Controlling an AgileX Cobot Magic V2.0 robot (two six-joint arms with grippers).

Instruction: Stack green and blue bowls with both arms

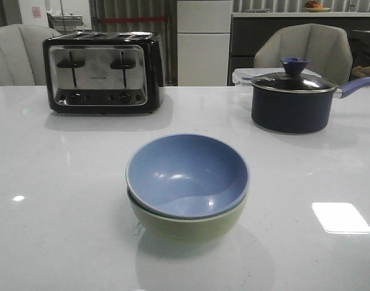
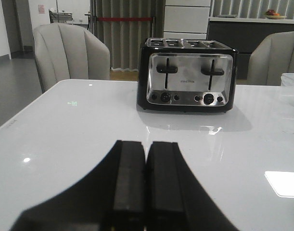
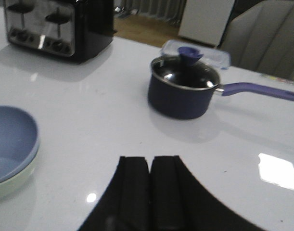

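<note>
The dusty blue bowl (image 1: pixel 186 173) sits nested inside the pale green bowl (image 1: pixel 188 226) at the middle front of the white table. The pair also shows in the right wrist view, blue bowl (image 3: pixel 9 142) above the green rim (image 3: pixel 12 185). Neither arm shows in the front view. My left gripper (image 2: pixel 146 147) is shut and empty above bare table, facing the toaster. My right gripper (image 3: pixel 150 161) is shut and empty, to the right of the bowls and apart from them.
A black and chrome toaster (image 1: pixel 103 73) stands at the back left. A dark navy saucepan (image 1: pixel 290 103) with a glass lid and purple handle stands at the back right, a clear container (image 1: pixel 242 76) behind it. Chairs stand beyond the table's far edge.
</note>
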